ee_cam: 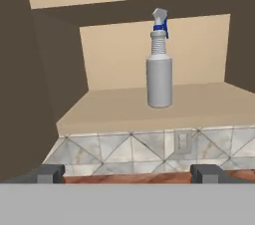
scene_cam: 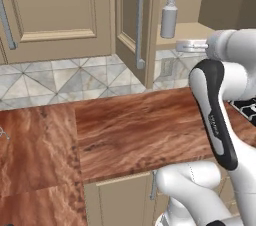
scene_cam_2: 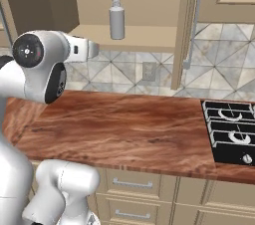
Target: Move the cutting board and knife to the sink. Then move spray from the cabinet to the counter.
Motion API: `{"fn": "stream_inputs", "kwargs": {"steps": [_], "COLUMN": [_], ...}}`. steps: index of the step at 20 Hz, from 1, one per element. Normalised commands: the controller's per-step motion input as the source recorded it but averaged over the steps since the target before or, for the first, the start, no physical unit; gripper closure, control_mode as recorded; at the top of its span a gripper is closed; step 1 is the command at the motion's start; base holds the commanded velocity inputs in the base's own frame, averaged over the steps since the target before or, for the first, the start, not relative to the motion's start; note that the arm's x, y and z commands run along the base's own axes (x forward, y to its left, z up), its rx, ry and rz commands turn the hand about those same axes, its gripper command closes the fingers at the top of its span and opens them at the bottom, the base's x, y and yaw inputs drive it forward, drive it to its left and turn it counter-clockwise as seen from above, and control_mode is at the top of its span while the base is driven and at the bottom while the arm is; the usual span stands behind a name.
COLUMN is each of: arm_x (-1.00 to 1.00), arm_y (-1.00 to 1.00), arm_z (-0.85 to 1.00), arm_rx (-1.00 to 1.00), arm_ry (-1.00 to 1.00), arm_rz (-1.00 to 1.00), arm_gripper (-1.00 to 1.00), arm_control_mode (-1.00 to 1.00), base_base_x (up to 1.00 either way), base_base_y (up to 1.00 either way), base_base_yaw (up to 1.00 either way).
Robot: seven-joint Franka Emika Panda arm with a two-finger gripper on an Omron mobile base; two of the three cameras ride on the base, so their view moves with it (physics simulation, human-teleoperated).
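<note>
In the left base view, closed beige cabinet doors hang at the left above a tiled backsplash. The counter of reddish-brown wood runs across the middle. Further right, one cabinet door stands open, and behind it the spray stands upright on the cabinet shelf. At the right the white arm rises from below, bends at a dark joint and reaches toward the shelf.

In the right base view the arm is at the left, with its upper link held about level and pointing at the open cabinet. The gripper is below the shelf edge, to the left of the spray and apart from it. Right of the open door this view shows a black stove top set in the counter, and drawers under the counter.

The hand view looks straight into the cabinet. The two dark fingertips stand far apart at the bottom, so the pincer is wide and holds nothing. Between and above them the spray stands near the middle of the shelf, with its blue and white nozzle on top. This view also shows a wall outlet in the tiles below the shelf.
</note>
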Motion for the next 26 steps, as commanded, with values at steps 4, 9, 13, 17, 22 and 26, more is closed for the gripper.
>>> {"fn": "stream_inputs", "kwargs": {"steps": [4, 9, 13, 17, 22, 26], "arm_x": [0.02, 0.0, 0.0, 0.0, 0.0, 0.0], "arm_y": [0.0, 0.0, -0.1, -0.25, -0.3, -0.1], "arm_z": [0.42, 0.48, 0.54, 0.43, 0.18, 0.01], "arm_rx": [0.0, 0.0, 0.0, 0.0, 0.0, 0.0], "arm_ry": [-0.17, -0.06, 0.0, 0.0, -0.04, -0.11], "arm_rz": [-0.06, -0.09, -0.09, -0.07, -0.02, 0.0], "arm_gripper": [-1.0, -1.0, -1.0, -1.0, -1.0, -1.0], "arm_control_mode": [-1.0, -1.0, -1.0, -1.0, -1.0, -1.0], "base_base_x": [0.0, 0.0, 0.0, 0.0, 0.0, 0.0], "base_base_y": [0.0, 0.0, 0.0, 0.0, 0.0, 0.0], "base_base_yaw": [0.0, 0.0, 0.0, 0.0, 0.0, 0.0]}}
